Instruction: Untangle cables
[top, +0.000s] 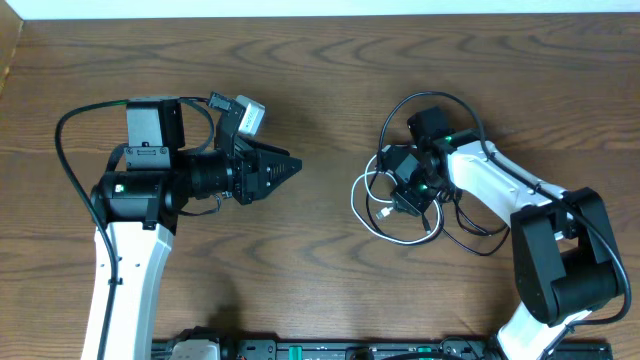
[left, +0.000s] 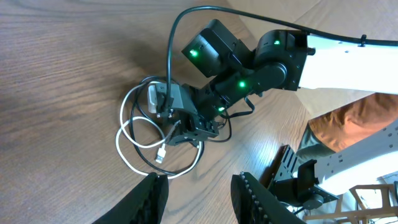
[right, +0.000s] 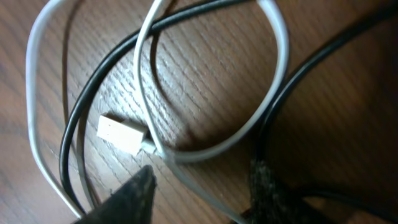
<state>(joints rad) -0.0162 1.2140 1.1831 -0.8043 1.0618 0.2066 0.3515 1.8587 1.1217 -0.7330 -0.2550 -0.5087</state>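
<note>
Two cords, a white cord (right: 283, 65) and a black cord (right: 93, 84), lie looped through each other on the right of the table (top: 320, 60); nothing looks separated yet. The right hand (right: 199, 193) sits spread astride the white cord, while the left hand (left: 199, 199) hovers spread and empty.

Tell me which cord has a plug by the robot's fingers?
Both: the white cord's white plug lies near the right gripper. The black cord's black plug lies there too.

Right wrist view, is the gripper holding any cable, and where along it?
Nothing clamped yet: the right gripper stands open astride the white cord, just past its plug.
</note>
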